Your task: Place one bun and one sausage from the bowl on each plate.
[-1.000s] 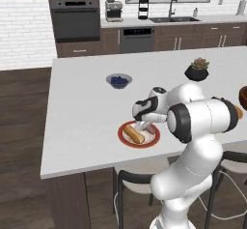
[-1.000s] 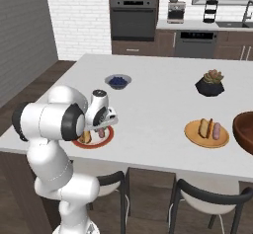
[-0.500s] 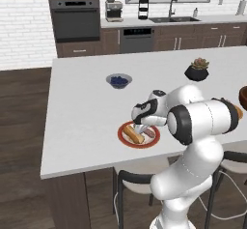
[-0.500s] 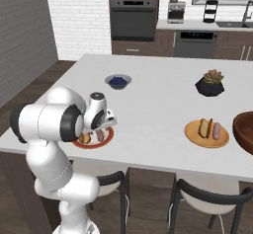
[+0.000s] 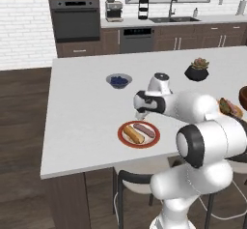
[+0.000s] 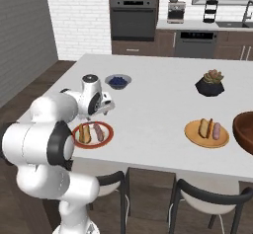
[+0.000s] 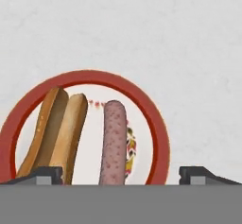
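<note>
The white plate with a red rim (image 5: 126,127) (image 6: 108,135) (image 7: 94,74) lies near the counter's front edge. On it are a bun (image 5: 132,134) (image 6: 84,133) (image 7: 56,128) and a sausage (image 5: 145,129) (image 6: 99,132) (image 7: 113,142), side by side. My gripper (image 5: 140,115) (image 6: 102,111) (image 7: 122,175) hovers just above this plate, open, with nothing between its fingers. Further right, the tan plate (image 6: 207,142) carries a bun (image 6: 203,127) and a sausage (image 6: 214,129). The dark wooden bowl (image 6: 244,132) (image 5: 243,96) sits at the right edge, and I can't see inside it.
A small grey bowl of blueberries (image 5: 118,80) (image 6: 118,81) stands behind the red-rimmed plate. A black plant pot (image 5: 197,70) (image 6: 210,83) sits at the back right. Chairs (image 6: 197,193) stand under the counter's front edge.
The jaws have opened and the hand has lifted off the red-rimmed plate. The sausage now rests beside the bun.
</note>
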